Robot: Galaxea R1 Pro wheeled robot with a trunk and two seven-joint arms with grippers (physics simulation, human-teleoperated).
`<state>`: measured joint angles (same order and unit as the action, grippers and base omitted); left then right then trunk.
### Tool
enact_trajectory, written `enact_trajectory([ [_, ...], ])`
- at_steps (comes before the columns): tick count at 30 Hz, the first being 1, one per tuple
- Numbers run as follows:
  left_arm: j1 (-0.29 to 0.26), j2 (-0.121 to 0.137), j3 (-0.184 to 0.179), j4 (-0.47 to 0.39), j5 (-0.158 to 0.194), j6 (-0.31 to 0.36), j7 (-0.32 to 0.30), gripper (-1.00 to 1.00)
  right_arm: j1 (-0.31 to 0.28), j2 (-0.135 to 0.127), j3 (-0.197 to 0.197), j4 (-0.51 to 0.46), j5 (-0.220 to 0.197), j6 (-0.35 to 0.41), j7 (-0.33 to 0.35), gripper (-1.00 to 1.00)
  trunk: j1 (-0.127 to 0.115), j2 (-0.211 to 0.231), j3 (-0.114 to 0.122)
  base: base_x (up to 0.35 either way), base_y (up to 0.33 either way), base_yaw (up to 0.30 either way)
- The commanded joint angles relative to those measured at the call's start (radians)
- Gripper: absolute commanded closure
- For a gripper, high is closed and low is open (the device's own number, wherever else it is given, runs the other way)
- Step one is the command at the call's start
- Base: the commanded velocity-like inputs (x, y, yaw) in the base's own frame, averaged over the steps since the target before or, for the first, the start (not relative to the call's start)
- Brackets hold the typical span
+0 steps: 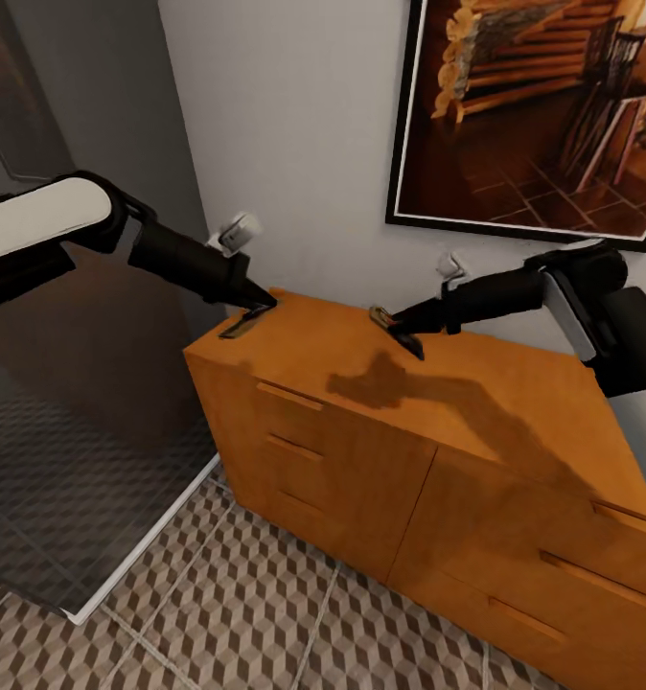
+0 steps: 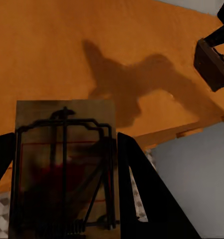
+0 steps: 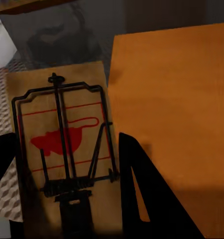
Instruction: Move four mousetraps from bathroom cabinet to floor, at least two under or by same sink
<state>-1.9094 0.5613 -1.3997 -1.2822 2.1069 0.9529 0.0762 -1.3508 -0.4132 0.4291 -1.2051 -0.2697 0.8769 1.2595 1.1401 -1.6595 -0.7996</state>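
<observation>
One mousetrap [image 2: 62,169] sits clamped between the left hand's [image 1: 256,311] fingers at the cabinet's [image 1: 380,450] top corner nearest the shower glass [image 1: 83,422]. A second mousetrap [image 3: 62,149] is gripped by the right hand [image 1: 395,331] above the cabinet top near the wall. Cube-patterned bathroom floor [image 1: 265,613] lies below.

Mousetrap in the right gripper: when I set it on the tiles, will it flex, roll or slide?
The mousetrap looks like a flat wooden board, so probably stiff and unlikely to roll. Being thin, it is likely light and may skid on the bathroom floor. Its wire bar looks sprung, so it could snap if knocked; release from the right gripper gently.
</observation>
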Motion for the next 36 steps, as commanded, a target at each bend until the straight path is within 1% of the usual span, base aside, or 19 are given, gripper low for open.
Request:
enact_trajectory([
  [1,-0.002,0.001,-0.009,-0.004,0.009,0.0,0.006,1.0,0.008,-0.006,-0.009,0.0,-0.017,0.012,0.005,1.0,0.0,-0.001,-0.001,0.0,0.0,0.0],
  [4,-0.002,0.003,-0.027,-0.043,0.019,0.0,0.005,1.0,0.052,-0.041,-0.068,0.0,-0.067,0.015,0.049,1.0,0.0,-0.001,-0.001,-0.055,0.0,0.0],
  [5,-0.002,0.003,-0.03,-0.064,0.027,0.0,0.005,1.0,0.067,-0.05,-0.08,0.0,-0.082,0.015,0.058,1.0,0.0,-0.001,-0.001,-0.151,0.015,0.0],
  [7,-0.002,0.002,-0.03,-0.094,0.042,0.0,0.005,1.0,0.091,-0.058,-0.093,0.0,-0.099,0.015,0.066,1.0,0.0,-0.001,-0.001,-0.188,0.045,0.0],
  [9,-0.002,0.0,-0.026,-0.12,0.069,0.0,0.005,1.0,0.118,-0.062,-0.103,0.001,-0.11,0.016,0.071,1.0,0.0,-0.001,-0.001,-0.245,0.096,0.0],
  [10,-0.002,0.0,-0.02,-0.127,0.085,0.0,0.006,1.0,0.127,-0.063,-0.106,0.001,-0.113,0.016,0.072,1.0,0.0,-0.001,-0.001,-0.269,0.116,0.0],
  [11,-0.002,0.0,-0.015,-0.13,0.093,0.0,0.006,1.0,0.131,-0.064,-0.106,0.001,-0.114,0.016,0.073,1.0,0.0,-0.001,-0.001,-0.275,0.118,0.0],
  [14,-0.002,0.005,0.014,-0.136,0.141,0.0,0.007,1.0,0.158,-0.063,-0.109,0.002,-0.117,0.016,0.073,1.0,0.0,-0.001,-0.001,-0.288,0.085,0.0],
  [16,-0.002,0.009,0.019,-0.136,0.152,0.0,0.008,1.0,0.176,-0.062,-0.11,0.001,-0.117,0.015,0.073,1.0,0.0,-0.001,-0.001,-0.202,0.036,0.0],
  [17,-0.002,0.016,0.02,-0.134,0.157,0.0,0.008,1.0,0.185,-0.061,-0.11,0.001,-0.117,0.015,0.072,1.0,0.0,-0.001,-0.001,-0.101,0.018,0.0],
  [21,-0.002,0.054,0.022,-0.131,0.164,0.0,0.008,1.0,0.198,-0.06,-0.11,0.0,-0.117,0.015,0.07,1.0,0.0,-0.001,0.0,-0.037,0.007,-0.018],
  [24,-0.002,0.068,0.023,-0.132,0.164,0.0,0.008,1.0,0.199,-0.059,-0.111,-0.004,-0.117,0.016,0.069,1.0,0.0,-0.001,0.003,-0.009,0.002,-0.104],
  [33,-0.002,0.075,0.018,-0.138,0.165,-0.004,0.007,1.0,0.201,-0.059,-0.112,-0.003,-0.118,0.016,0.07,1.0,0.0,-0.001,0.015,-0.001,0.0,-0.168],
  [36,-0.002,0.075,-0.001,-0.143,0.165,-0.012,0.006,1.0,0.231,-0.056,-0.111,-0.001,-0.118,0.013,0.07,1.0,0.0,-0.001,0.019,-0.056,0.0,-0.177],
])
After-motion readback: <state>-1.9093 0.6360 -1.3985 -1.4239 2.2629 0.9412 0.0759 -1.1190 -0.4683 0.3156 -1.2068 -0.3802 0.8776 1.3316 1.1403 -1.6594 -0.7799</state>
